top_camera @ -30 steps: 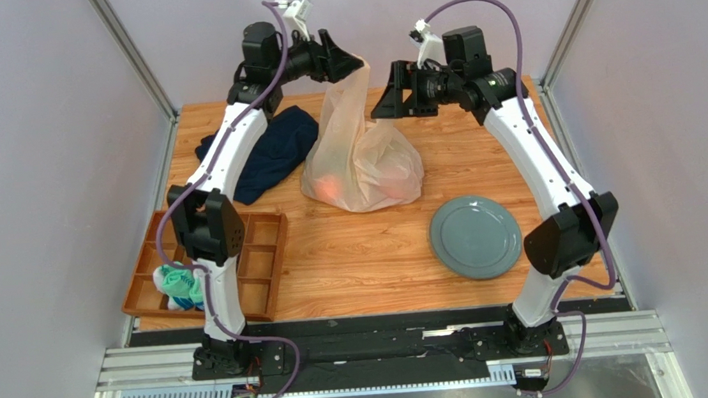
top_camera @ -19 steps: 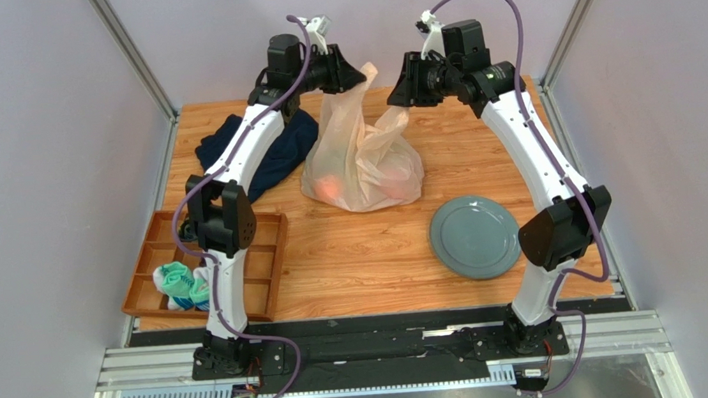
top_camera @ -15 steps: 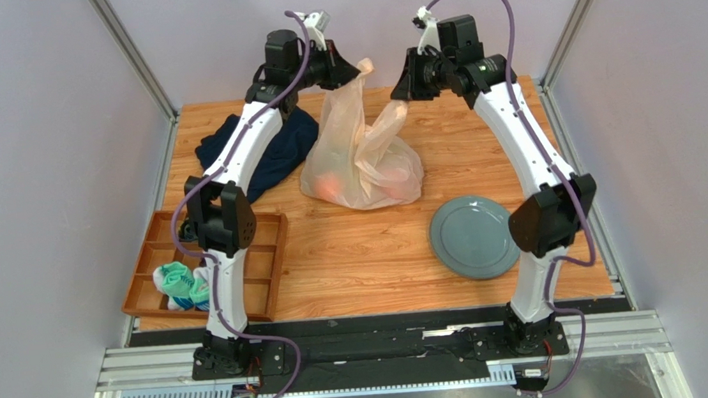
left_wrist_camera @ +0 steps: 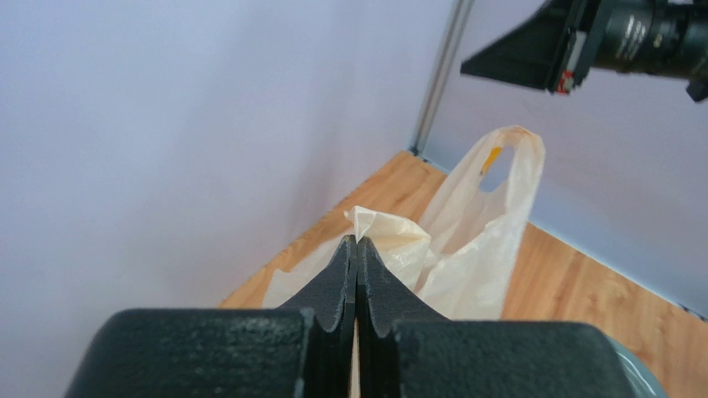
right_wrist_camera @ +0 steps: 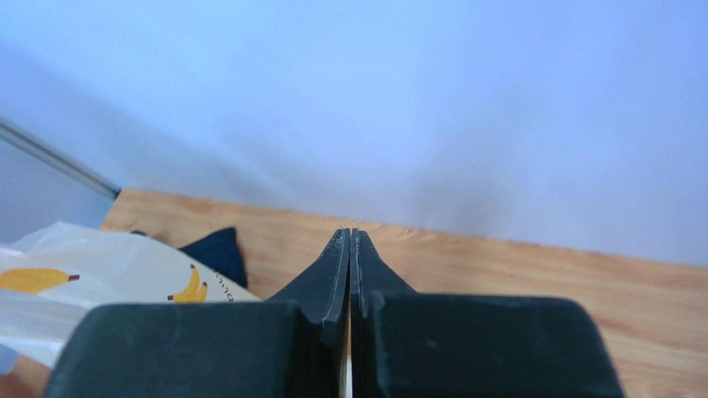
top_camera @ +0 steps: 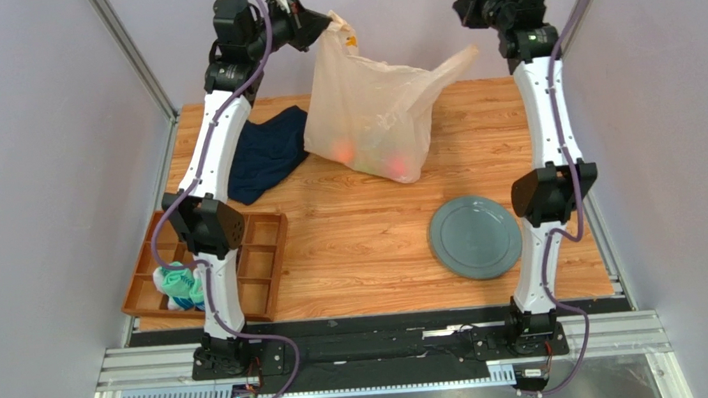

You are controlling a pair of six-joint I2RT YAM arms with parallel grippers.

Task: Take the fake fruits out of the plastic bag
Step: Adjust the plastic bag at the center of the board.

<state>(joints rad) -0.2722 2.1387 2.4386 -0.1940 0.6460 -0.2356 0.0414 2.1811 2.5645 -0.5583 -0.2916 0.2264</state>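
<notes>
Film at one top corner of the plastic bag point(top_camera: 368, 97) is pinched between the closed jaws of the left gripper point(left_wrist_camera: 356, 242), and the bag is held up over the far part of the table point(top_camera: 352, 247). The fake fruits point(top_camera: 398, 165) are seen through its lower end. The right gripper point(right_wrist_camera: 350, 236) is closed on nothing, apart from the free handle loop point(left_wrist_camera: 508, 157)

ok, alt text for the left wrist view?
Shut black left claw pinches a fold of the translucent cream crinkly plastic bag over the wooden table. One handle loop stands free beyond; the right claw is top right, shut, apart from it.
</notes>
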